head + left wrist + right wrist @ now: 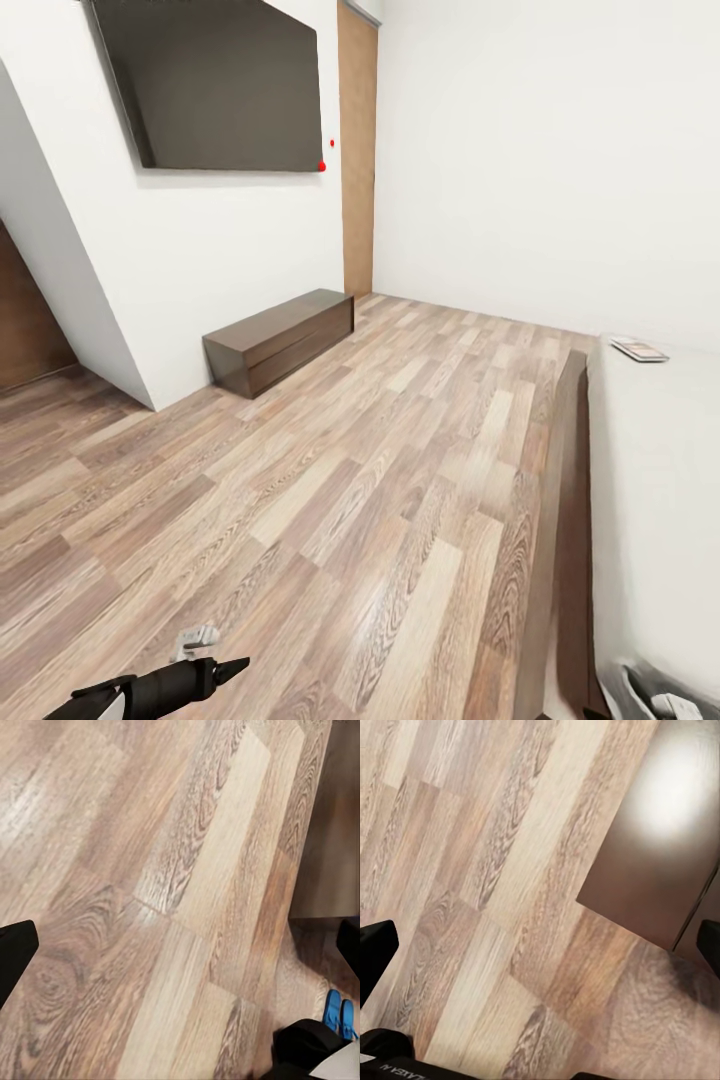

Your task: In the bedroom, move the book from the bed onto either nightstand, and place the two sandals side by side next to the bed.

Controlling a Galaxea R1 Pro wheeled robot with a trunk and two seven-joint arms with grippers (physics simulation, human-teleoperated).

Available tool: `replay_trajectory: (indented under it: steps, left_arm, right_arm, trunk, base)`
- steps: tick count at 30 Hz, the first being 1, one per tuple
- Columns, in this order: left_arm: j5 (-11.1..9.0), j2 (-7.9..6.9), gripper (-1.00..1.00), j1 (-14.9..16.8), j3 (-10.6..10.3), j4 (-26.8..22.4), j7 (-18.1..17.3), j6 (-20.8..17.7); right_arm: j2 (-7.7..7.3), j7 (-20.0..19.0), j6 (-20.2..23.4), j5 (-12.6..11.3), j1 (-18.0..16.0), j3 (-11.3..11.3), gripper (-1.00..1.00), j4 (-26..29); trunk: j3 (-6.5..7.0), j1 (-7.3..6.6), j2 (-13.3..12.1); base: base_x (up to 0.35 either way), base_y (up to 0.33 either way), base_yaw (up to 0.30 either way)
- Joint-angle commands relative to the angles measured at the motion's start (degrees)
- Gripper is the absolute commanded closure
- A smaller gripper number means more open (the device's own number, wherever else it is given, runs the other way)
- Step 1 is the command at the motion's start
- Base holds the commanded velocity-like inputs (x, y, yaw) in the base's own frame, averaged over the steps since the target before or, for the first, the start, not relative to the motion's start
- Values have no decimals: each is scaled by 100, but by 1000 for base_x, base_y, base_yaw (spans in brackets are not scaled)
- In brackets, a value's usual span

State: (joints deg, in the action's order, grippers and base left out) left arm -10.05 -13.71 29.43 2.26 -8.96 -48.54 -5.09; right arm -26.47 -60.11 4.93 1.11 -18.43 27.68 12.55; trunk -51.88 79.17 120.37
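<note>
The bed [655, 470], a light grey mattress in a dark wooden frame, runs along the right of the head view. A thin flat book [638, 348] lies on its far end. In the left wrist view two blue sandals [339, 1011] lie close together on the floor, partly cut off behind a black robot part [304, 1046]. My left gripper [180, 949] is open over bare floor, and its fingertips [15, 954] sit at the frame's sides. My right gripper [540, 949] is also open above the floor, beside a dark brown wooden surface [660, 862]. No nightstand is clearly identifiable.
A long low dark bench [280, 340] stands against the white wall under a wall-mounted dark screen [225, 85]. A wooden door [357, 150] is in the far corner. Wood-plank floor [350, 480] stretches between bench and bed. My left arm [160, 688] shows at the bottom left.
</note>
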Motion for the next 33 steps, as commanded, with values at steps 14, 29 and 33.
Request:
replay_trajectory:
  steps: [14, 29, 33]
  left_arm:
    - [-23, 0, -100, 2, 27, -1, -24, -54]
    - [-23, 0, -100, 2, 26, -1, -24, -54]
    - [-23, 0, -100, 2, 28, -1, -24, -54]
  right_arm:
    - [1, -27, 52, 12, -3, 36, -100, 2]
    - [1, -27, 52, 12, -3, 36, -100, 2]
    - [1, -27, 52, 12, -3, 36, -100, 2]
  trunk:
    - [247, -309, -561]
    - [516, -638, -1162]
    - [588, -726, -1323]
  base:
    - [0, 0, 0]
    - [0, 0, 0]
    - [0, 0, 0]
